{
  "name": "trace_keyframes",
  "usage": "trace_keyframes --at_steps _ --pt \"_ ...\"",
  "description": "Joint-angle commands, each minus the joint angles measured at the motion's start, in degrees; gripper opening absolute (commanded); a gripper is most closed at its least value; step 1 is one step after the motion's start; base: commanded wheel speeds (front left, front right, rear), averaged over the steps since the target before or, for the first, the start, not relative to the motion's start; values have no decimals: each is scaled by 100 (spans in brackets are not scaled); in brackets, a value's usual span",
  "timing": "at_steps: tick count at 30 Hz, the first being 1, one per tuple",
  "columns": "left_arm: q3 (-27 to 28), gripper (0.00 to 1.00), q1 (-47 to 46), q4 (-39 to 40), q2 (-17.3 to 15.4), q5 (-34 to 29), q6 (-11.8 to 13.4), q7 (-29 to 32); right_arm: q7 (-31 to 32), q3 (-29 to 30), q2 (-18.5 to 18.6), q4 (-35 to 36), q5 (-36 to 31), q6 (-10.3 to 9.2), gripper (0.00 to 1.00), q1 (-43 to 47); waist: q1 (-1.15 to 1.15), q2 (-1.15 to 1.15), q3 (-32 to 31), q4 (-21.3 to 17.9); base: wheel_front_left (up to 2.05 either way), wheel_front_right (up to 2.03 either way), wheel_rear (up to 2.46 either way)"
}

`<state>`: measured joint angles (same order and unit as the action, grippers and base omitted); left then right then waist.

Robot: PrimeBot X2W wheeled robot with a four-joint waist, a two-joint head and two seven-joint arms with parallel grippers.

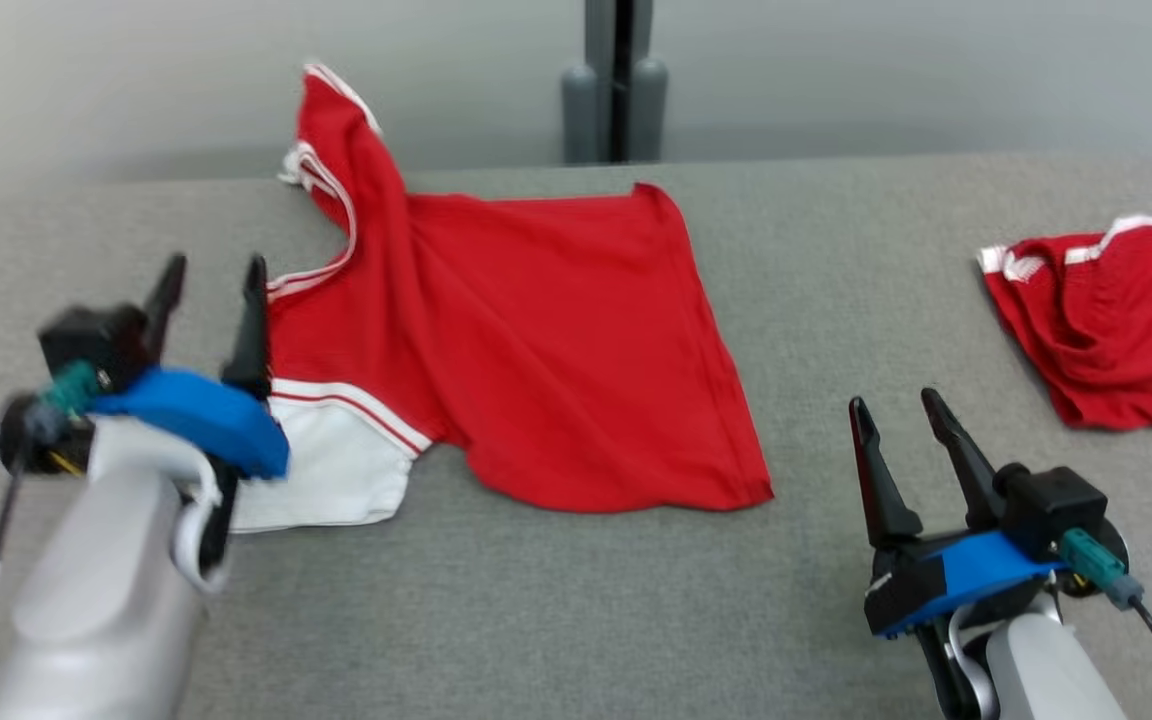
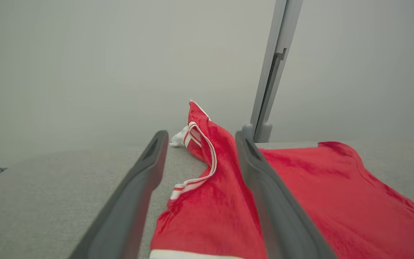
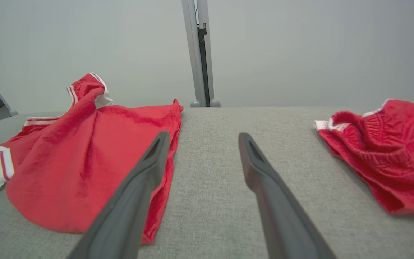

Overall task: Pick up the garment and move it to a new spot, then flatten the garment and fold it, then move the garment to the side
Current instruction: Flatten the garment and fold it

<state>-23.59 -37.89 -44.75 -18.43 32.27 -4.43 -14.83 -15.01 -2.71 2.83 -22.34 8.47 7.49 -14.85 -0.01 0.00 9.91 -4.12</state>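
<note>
The garment [image 1: 536,340] is a red shirt with white trim and a white sleeve [image 1: 336,470], lying spread on the grey table [image 1: 576,610]. A ridge of its cloth stands up at the far left corner [image 1: 336,120]. My left gripper [image 1: 216,265] hovers open at the shirt's left edge, above the white sleeve. In the left wrist view the red garment [image 2: 336,194] lies under and between the parted fingers of the left gripper [image 2: 200,136], which do not pinch it. My right gripper [image 1: 893,400] stands open over bare table, right of the shirt's hem. The right gripper [image 3: 204,135] holds nothing beside the garment [image 3: 84,151].
A second red garment [image 1: 1106,320], crumpled, with white trim, lies at the table's right edge [image 3: 383,151]. A grey post [image 1: 616,80] rises behind the table's far edge. Bare grey table stretches between the two garments and along the near side.
</note>
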Motion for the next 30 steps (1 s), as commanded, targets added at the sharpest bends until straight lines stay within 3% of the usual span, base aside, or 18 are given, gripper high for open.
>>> trace_keyframes --at_steps 1,8,16,30 --pt "7 100 154 106 30 10 41 -29 -22 34 13 -26 -47 1 100 94 1 0 -73 34 0 0 0" --pt "357 100 1832 1440 278 128 435 -39 -21 61 12 -223 -101 1 100 420 1 0 -589 271 0 0 0" --pt "766 100 3334 2674 534 111 889 -42 -22 -94 13 -373 30 1 100 663 1 0 -883 267 0 0 0" --pt "723 100 3875 2899 481 -40 1010 -10 -22 -257 13 -527 117 1 100 699 1 0 -977 248 0 0 0"
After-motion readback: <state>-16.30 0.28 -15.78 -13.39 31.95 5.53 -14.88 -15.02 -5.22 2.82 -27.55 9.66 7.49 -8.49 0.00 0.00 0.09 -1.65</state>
